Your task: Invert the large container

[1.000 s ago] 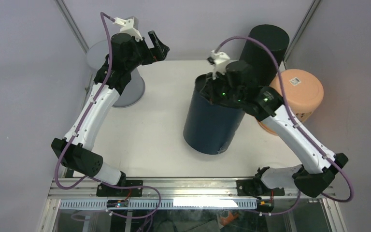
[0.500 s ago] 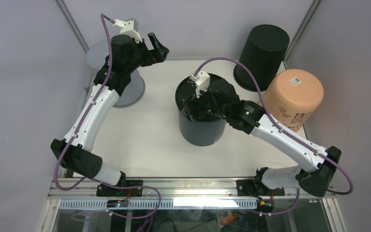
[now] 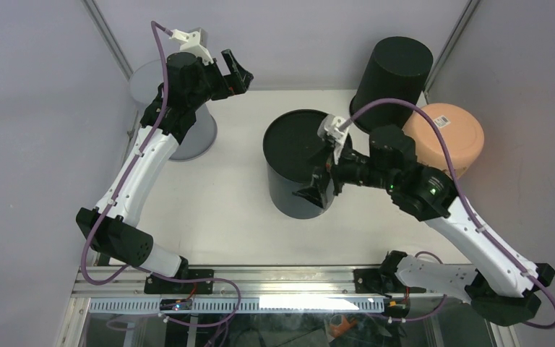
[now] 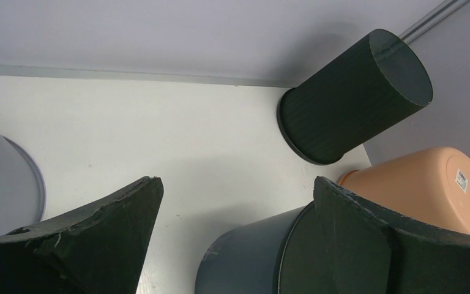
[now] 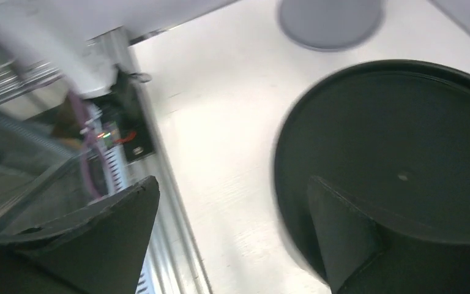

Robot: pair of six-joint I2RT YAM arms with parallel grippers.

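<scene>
The large dark container stands in the middle of the table with its open mouth facing up; it also shows in the left wrist view and the right wrist view. My right gripper hangs open just at its right side, holding nothing. Between its fingers the tabletop and part of the container's rim show. My left gripper is raised at the back left, open and empty, well away from the container.
A black ribbed container stands bottom up at the back right, with a peach container just in front of it. A grey container stands bottom up at the back left. The metal rail runs along the near edge.
The right gripper, shut on the tilted container's rim a second ago, set it down mouth up, opened and drew back to the right. The left arm has not moved.
</scene>
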